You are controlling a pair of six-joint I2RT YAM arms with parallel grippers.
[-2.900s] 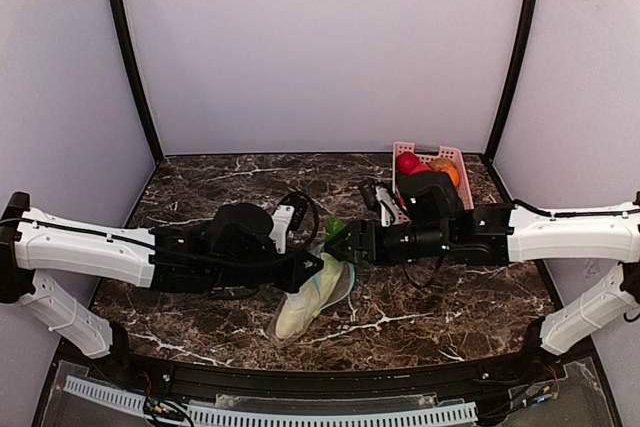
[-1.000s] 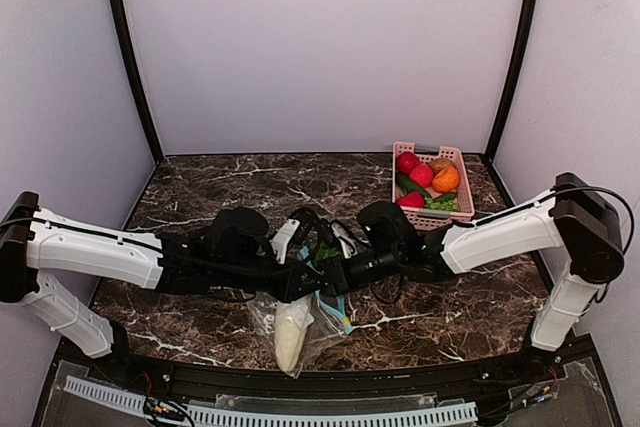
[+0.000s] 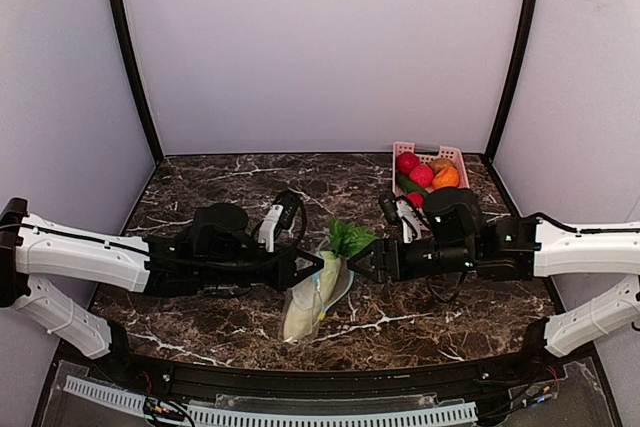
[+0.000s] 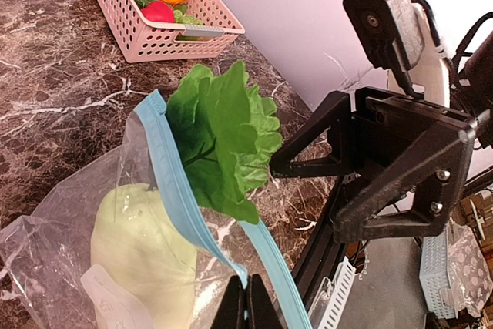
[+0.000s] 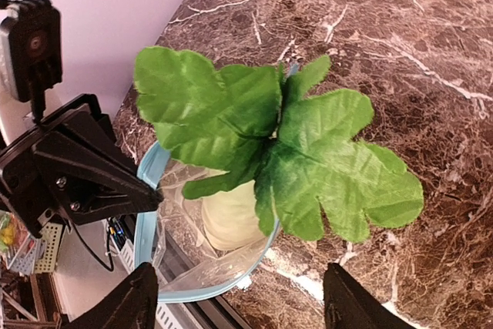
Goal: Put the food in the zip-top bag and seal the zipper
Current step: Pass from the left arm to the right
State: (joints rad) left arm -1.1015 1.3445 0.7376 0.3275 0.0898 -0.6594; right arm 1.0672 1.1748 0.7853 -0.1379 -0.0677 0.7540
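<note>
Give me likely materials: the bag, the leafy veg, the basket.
Zip-top bag: thin clear plastic film, glossy; it crinkles and the gourd shows through.
Zipper: opaque teal plastic strip.
Leafy vegetable: probably fabric or soft plastic, matte, veined, thin flat edges.
Basket: rigid pink moulded plastic, by its even grid of holes.

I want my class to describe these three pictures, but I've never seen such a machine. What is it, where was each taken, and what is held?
Two robot arms are bolted at the near edge of a marble table. One picture looks down from above and behind; the other two come from a camera on each wrist. The left arm has its jaws shut on the teal zipper of a clear zip-top bag. A pale gourd lies inside; a leafy vegetable sticks out of its mouth. The right arm has its jaws open, holding nothing. A pink basket of toy food stands farther back.
</note>
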